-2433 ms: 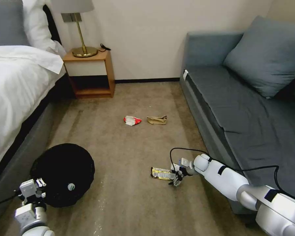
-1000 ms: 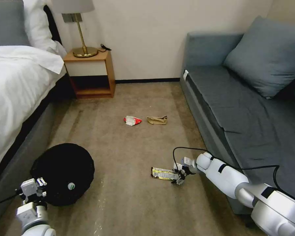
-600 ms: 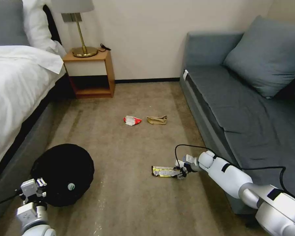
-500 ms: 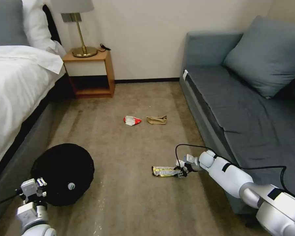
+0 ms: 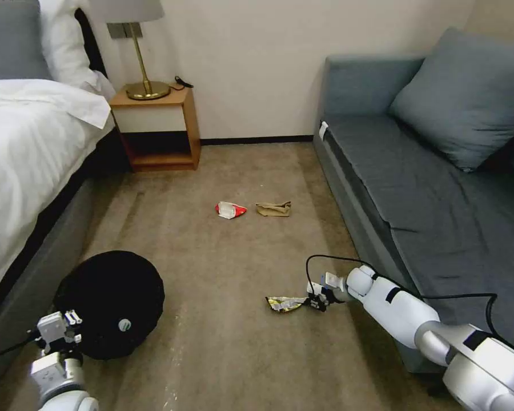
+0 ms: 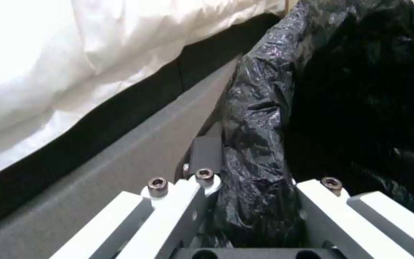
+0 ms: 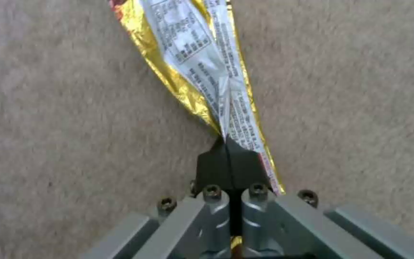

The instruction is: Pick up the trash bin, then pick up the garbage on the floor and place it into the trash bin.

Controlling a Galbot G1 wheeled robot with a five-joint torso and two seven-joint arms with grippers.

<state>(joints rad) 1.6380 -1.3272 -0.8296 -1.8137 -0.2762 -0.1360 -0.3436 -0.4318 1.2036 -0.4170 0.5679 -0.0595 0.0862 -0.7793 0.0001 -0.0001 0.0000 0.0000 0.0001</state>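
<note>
Gold wrapper [image 7: 207, 68] end pinched in the right tool [image 7: 229, 158].

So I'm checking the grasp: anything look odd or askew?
The gold wrapper is pinched at one end by the right claw and creased lengthwise there. The left claw grips the trash bin's bagged rim.
</note>
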